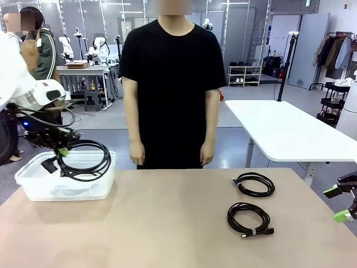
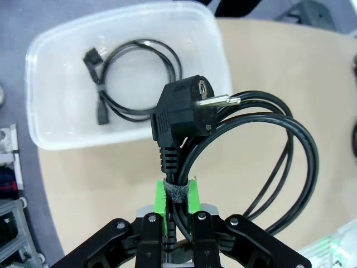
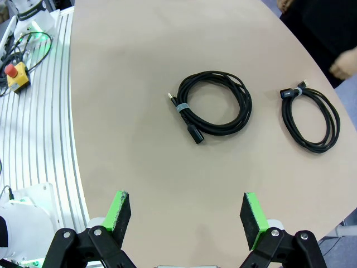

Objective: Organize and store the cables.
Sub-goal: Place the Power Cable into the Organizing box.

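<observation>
Plainly light, springy and loose-looped, the power cable (image 2: pixel 178 120) hangs at the clear bin (image 1: pixel 33 187). The left gripper (image 2: pixel 177 201) pinches its strapped neck under the plug, likely the surest hold. A stored coil (image 2: pixel 134 78) lies inside the bin, while a far coil (image 1: pixel 254 184) and a near coil (image 1: pixel 249 219) rest on the table (image 1: pixel 167 223). The right gripper (image 3: pixel 185 212) gapes empty.

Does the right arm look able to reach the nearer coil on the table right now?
Probably yes: the right gripper is open, and only bare table lies between it and the nearer coil.
</observation>
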You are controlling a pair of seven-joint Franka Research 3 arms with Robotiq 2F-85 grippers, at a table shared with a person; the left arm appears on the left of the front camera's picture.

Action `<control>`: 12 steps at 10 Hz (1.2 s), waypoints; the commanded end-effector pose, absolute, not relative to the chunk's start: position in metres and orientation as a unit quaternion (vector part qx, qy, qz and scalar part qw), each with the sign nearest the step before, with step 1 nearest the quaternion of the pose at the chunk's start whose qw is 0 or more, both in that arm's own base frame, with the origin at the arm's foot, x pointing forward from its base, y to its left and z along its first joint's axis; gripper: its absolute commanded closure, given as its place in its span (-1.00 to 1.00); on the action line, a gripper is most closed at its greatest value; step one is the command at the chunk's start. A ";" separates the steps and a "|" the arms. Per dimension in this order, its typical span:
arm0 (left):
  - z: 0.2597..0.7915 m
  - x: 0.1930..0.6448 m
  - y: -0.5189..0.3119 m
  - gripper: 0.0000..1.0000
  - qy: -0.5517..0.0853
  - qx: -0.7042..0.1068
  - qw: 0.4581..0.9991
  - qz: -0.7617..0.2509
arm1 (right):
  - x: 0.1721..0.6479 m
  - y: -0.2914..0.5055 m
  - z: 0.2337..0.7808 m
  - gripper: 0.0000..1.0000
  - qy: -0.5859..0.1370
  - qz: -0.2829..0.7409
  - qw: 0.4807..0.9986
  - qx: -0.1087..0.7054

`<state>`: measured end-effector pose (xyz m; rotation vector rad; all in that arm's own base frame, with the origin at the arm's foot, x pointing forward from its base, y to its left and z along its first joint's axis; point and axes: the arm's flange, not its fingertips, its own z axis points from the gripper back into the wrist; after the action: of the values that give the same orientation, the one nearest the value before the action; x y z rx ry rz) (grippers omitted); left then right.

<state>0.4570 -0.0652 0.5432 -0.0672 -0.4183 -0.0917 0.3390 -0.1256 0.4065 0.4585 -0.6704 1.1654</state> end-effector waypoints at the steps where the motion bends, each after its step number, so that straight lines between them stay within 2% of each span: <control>1: 0.542 0.486 -0.031 0.67 -0.248 -0.048 0.964 -0.078 | 0.341 -0.126 0.407 -1.00 -0.314 0.536 0.754 0.214; 5: 0.525 0.530 0.018 0.67 -0.240 -0.060 0.968 -0.049 | 0.341 -0.126 0.407 -1.00 -0.314 0.536 0.754 0.214; 12: 0.471 0.612 0.049 0.67 -0.168 -0.050 0.984 0.020 | 0.341 -0.126 0.407 -1.00 -0.314 0.536 0.754 0.214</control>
<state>0.5993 0.0509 0.4666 -0.0841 -0.3713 0.0155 0.3389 -0.1258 0.4066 0.4580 -0.6704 1.1650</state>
